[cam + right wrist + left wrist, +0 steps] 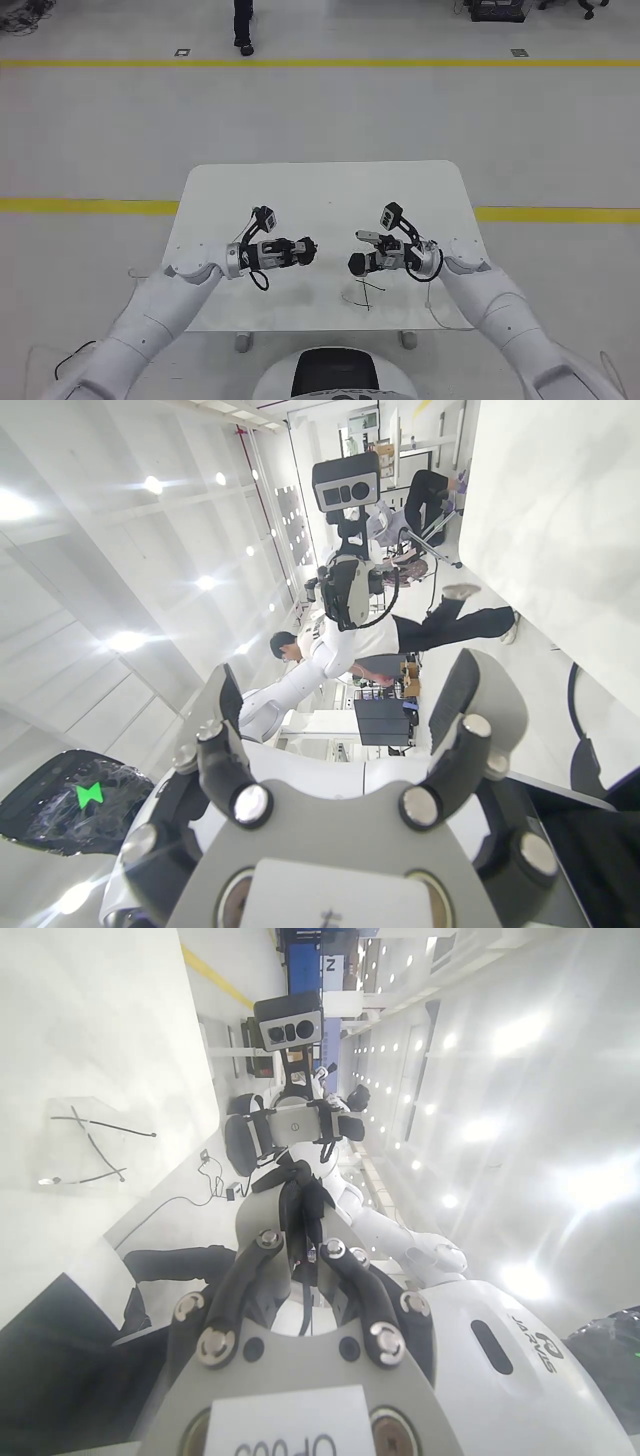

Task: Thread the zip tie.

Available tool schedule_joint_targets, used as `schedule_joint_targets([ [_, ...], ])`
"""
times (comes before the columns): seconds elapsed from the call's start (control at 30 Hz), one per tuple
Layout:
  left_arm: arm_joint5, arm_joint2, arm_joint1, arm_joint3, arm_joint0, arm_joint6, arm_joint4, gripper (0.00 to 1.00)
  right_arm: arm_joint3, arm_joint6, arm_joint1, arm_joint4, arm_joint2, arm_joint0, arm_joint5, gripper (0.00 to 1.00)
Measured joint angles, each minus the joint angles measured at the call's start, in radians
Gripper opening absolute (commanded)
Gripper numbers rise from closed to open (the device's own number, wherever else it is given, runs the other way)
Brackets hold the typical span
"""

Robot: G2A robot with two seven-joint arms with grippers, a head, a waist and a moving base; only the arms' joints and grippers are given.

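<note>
Left arm [170, 290] hangs over the worktop [320, 190], jaws pinched on what looks like a black zip tie [303, 1288], offered toward three o'clock. Right arm [480, 290] faces it, jaws wide and empty, probably to catch the tail. Loose ties [365, 290] lie at its six o'clock.

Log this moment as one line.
left gripper shut on black strand | right gripper open, empty | zip ties loose on table

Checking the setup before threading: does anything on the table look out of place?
Only the loose zip ties: they lie crossed over one another near the table's robot-side edge. Nothing looks spilled or damaged.
</note>
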Motion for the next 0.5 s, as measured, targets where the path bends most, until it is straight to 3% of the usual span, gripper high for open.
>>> schedule_joint_targets([
  [0.27,0.007,-0.025,0.013,-0.051,0.039,0.012,0.014,0.00,-0.005,-0.007,0.001,-0.007,0.000,0.000,-0.001,1.00],
  [0.37,0.017,-0.024,0.014,-0.069,0.044,0.015,0.021,0.00,-0.040,-0.074,0.014,-0.134,0.005,0.008,0.027,1.00],
  [0.5,0.025,-0.020,0.013,-0.076,0.045,0.015,0.015,0.00,-0.145,-0.189,0.043,-0.399,0.024,-0.001,0.117,1.00],
])
